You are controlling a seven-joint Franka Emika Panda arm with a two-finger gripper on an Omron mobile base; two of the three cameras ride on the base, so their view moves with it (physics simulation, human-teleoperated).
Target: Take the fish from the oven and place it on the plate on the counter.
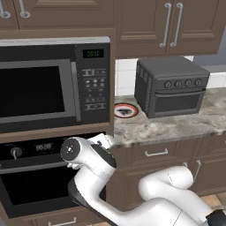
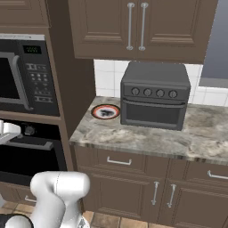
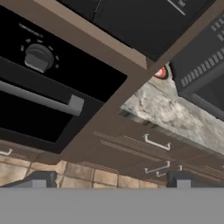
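My end effector [image 3: 109, 183] hangs wide open and empty before the oven [image 1: 35, 181], its door shut; the fish, I judge, is inside, unseen. The plate [image 2: 106, 111] waits on the bench [image 2: 147, 136]. Everything remains ahead.

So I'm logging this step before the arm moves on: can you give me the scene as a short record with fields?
oven: door shut, bar handle across the front
fish: not visible
plate: on the counter, left of the toaster oven
microwave: above the oven, door shut
gripper: open, empty, facing the oven's right edge
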